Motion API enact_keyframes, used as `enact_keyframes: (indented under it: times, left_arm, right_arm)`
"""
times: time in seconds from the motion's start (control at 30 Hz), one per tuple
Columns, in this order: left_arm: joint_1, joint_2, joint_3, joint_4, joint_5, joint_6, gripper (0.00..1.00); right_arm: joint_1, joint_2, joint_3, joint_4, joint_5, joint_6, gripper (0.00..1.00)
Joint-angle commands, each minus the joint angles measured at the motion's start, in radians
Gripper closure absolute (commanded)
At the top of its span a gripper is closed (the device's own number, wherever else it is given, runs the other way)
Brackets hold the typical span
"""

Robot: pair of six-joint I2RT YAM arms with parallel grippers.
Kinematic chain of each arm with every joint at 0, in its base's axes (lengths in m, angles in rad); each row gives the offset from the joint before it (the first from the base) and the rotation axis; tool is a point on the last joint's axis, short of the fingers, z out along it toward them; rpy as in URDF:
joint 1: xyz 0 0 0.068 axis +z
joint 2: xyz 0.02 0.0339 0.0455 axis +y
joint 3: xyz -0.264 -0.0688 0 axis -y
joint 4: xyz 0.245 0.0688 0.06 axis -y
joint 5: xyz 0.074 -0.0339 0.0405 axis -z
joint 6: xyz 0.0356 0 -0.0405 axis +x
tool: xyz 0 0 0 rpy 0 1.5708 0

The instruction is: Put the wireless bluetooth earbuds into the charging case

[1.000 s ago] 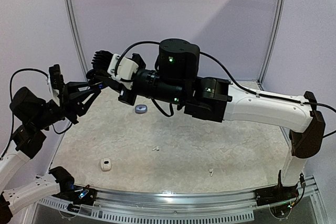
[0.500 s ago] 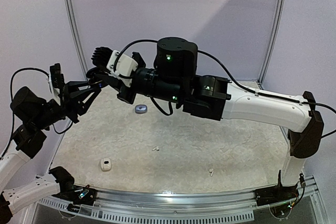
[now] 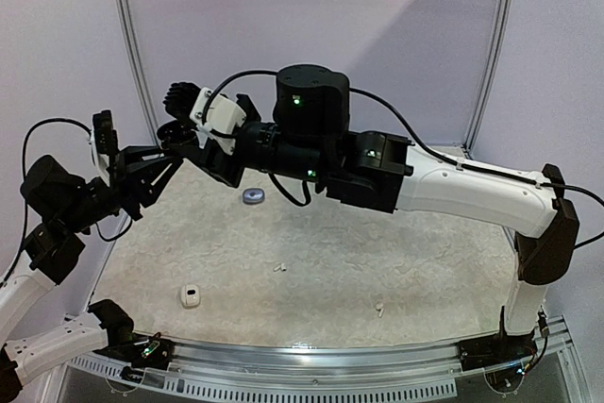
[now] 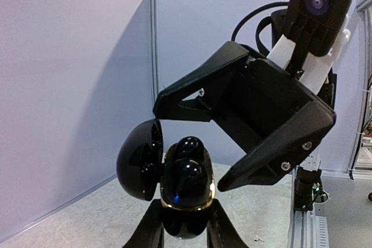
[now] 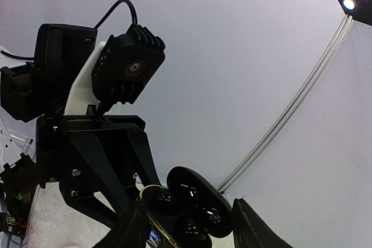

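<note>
Right now my left gripper (image 4: 186, 232) is clamped narrow on the lower body of the black charging case (image 4: 187, 201). It holds the case up off the table (image 3: 330, 252) so that the mouth faces my right gripper (image 4: 188, 142). That gripper is spread wide and holds nothing, with one finger on each side of the case, just beyond its rim. The lid (image 4: 138, 164) is swung open to one side of my left fingers, I judge so that it leaves the wells clear. Two glossy black earbuds (image 4: 189, 169) sit in the case, directly between my right fingers, their rounded backs pointing out of the mouth toward my right palm. As far as I can tell, they sit in a row along the case's longer axis, crosswise to my left grip. Whether they are pressed fully home I cannot tell.
</note>
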Motion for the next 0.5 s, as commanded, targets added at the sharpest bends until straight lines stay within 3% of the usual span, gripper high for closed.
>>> enact_keyframes:
  times: [0.0, 0.13, 0.23, 0.47]
  left_arm:
    - [0.008, -0.003, -0.008, 0.012, -0.006, -0.009, 1.0]
    - [0.011, -0.006, -0.012, -0.005, -0.01, -0.001, 1.0]
    - [0.011, -0.007, -0.012, -0.019, -0.011, 0.017, 1.0]
    - [0.012, -0.003, -0.009, -0.042, 0.011, 0.059, 1.0]
  right_arm:
    - [-0.019, -0.015, 0.012, -0.025, -0.019, 0.047, 0.44]
    - [-0.026, -0.056, 0.012, -0.032, -0.09, 0.09, 0.31]
    - [-0.035, -0.09, 0.009, -0.044, -0.139, 0.122, 0.12]
    - [-0.061, -0.123, 0.006, -0.036, -0.208, 0.209, 0.08]
